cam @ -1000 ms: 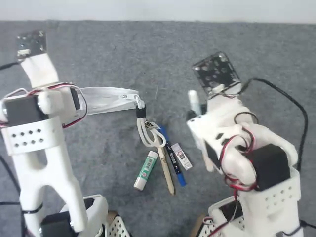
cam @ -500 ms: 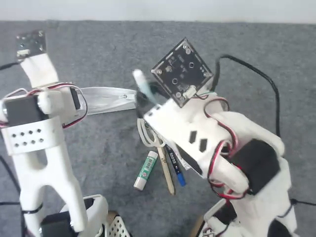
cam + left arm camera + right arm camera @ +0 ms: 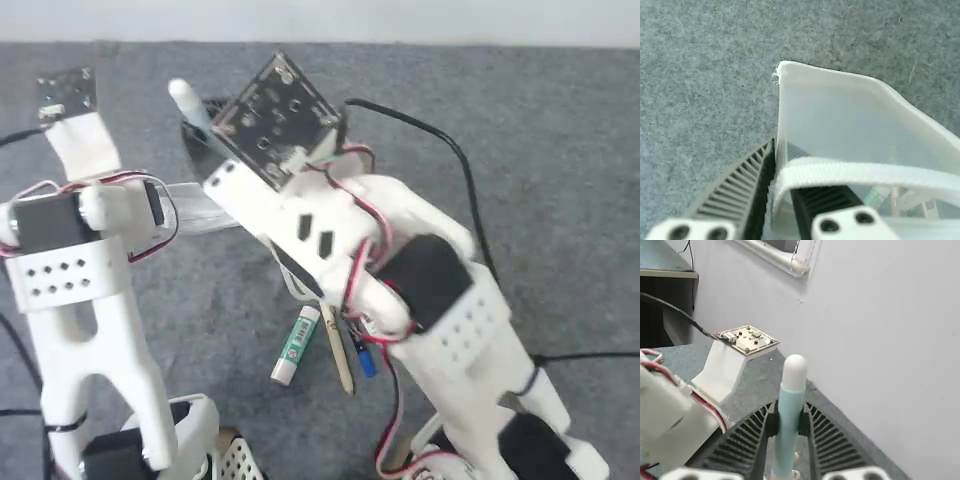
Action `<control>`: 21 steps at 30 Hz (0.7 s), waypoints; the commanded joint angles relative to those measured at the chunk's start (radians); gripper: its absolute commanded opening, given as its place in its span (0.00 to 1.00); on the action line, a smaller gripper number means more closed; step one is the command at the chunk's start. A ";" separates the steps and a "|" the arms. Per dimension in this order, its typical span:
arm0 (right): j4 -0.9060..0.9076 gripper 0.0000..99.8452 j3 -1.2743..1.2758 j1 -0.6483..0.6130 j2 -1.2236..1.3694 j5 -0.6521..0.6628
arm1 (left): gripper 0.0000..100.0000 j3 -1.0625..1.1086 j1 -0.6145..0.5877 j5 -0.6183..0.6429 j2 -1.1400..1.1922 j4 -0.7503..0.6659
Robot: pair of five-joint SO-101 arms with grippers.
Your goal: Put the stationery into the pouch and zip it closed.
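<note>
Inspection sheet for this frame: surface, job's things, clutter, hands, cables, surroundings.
Surface: grey carpet.
Job's things: pouch and capped pen are held; glue stick, pencil and blue pen lie on the carpet.
Clutter: nothing seen.
Hands: left hand shut on the pouch rim; right hand shut on the capped pen, raised.
Cables: black cable runs from the right arm.
Surroundings: white wall.

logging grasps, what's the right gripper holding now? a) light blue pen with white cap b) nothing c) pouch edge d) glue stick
a: the right gripper is shut on a light blue pen with a white cap; the glue stick lies on the table and the left gripper pinches the pouch.
</note>
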 commanded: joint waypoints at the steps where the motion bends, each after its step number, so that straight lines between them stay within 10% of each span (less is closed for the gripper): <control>1: -0.096 0.01 -0.049 -0.010 0.015 0.012 | 0.01 -0.005 -0.002 0.014 -0.005 -0.003; 21: -0.211 0.01 -0.048 -0.045 0.094 0.008 | 0.01 -0.005 -0.002 0.014 -0.005 -0.003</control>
